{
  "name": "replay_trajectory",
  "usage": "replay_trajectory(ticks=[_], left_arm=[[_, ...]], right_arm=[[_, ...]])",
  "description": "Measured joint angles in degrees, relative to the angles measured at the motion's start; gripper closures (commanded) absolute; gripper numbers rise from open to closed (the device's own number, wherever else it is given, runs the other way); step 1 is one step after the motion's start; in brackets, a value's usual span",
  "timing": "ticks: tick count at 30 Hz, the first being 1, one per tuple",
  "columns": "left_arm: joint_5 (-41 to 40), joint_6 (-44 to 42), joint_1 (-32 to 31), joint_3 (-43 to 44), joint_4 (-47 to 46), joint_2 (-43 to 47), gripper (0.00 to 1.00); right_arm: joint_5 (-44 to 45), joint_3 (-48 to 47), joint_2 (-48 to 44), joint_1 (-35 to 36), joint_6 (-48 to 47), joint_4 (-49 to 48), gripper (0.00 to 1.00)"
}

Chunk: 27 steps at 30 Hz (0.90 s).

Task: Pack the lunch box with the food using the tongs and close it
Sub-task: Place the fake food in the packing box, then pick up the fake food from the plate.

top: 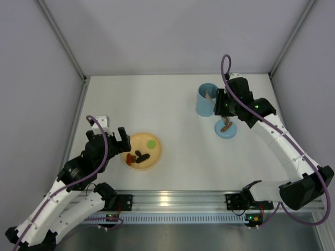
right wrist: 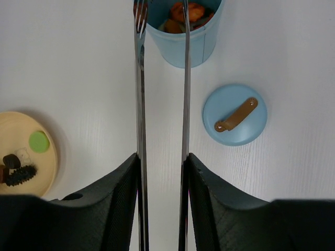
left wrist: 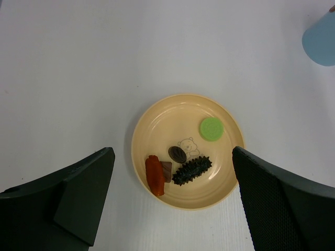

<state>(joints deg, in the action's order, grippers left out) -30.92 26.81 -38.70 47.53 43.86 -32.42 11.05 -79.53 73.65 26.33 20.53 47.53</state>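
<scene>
The light blue lunch box (top: 204,104) (right wrist: 184,39) stands upright and uncovered at the back right, with orange and brown food (right wrist: 184,10) inside. Its round lid (top: 226,129) (right wrist: 235,114), brown handle up, lies flat on the table beside it. My right gripper (top: 222,102) (right wrist: 162,162) is shut on the silver tongs (right wrist: 140,99). Their two arms stand slightly apart, and the tips reach over the lunch box's mouth. More food lies on the yellow plate (top: 155,157) (left wrist: 152,117): a green disc (left wrist: 211,128), an orange piece (left wrist: 154,175) and a black spiky piece (left wrist: 192,170). My left gripper (top: 116,139) (left wrist: 172,157) hovers open above the plate, holding nothing.
White walls close the table in at the left, back and right. A metal rail (top: 172,201) with both arm bases runs along the near edge.
</scene>
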Motion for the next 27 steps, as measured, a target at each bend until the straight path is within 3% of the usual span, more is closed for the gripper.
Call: replay_trajectory(ticks=[14,27], left_arm=[[0.0,0.0,-0.04,0.0,0.0,0.0,0.01],[-0.02,0.07,-0.07,0.0,0.0,-0.11,0.01]], right_arm=[[-1.44,0.0,-2.27,1.79,0.07,0.13,0.62],[1.11,2.64,-2.67,27.41,4.39,-1.44,0.62]])
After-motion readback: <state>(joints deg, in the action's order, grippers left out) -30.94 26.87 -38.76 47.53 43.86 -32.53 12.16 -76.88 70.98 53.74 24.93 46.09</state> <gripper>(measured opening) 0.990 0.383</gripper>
